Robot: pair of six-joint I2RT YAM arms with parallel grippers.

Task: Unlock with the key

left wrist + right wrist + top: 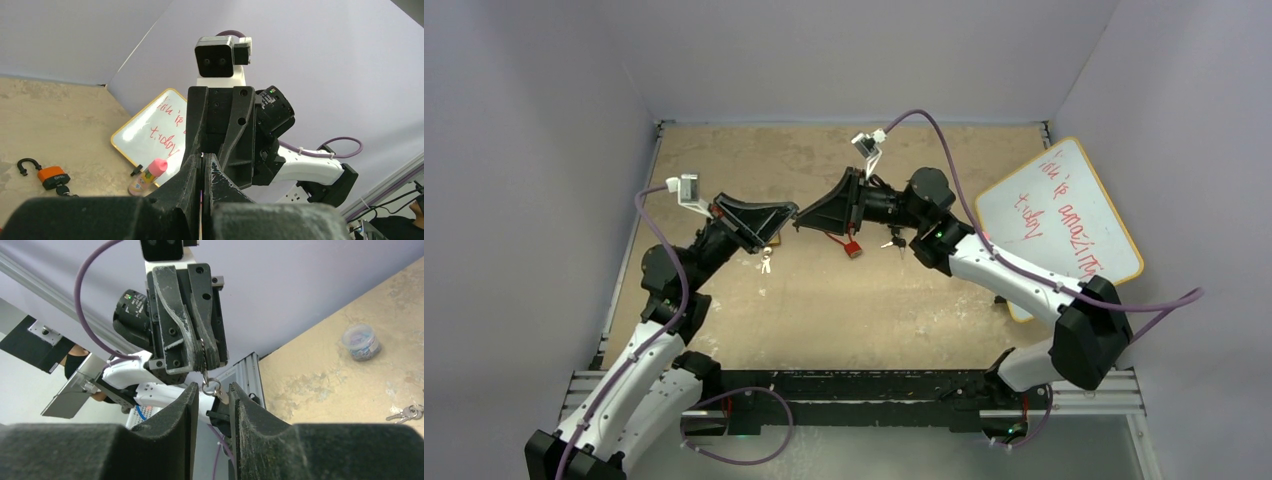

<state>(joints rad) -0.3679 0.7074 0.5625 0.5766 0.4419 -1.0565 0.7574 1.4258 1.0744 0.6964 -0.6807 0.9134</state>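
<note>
I see left gripper (202, 360) clamped tight on key (212, 386), ring dangling under fingertips. Right gripper (804, 221) faces it tip to tip, jaws parted narrowly, gripping nothing. Red padlock (852, 247) on table (944, 320), under right gripper.

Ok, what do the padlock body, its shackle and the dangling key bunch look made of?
Padlock body: matte orange, either a plastic cover or paint over metal; I can't tell which. Shackle: smooth black, probably coated metal. Key bunch: bare silvery metal, since it glints.
</note>
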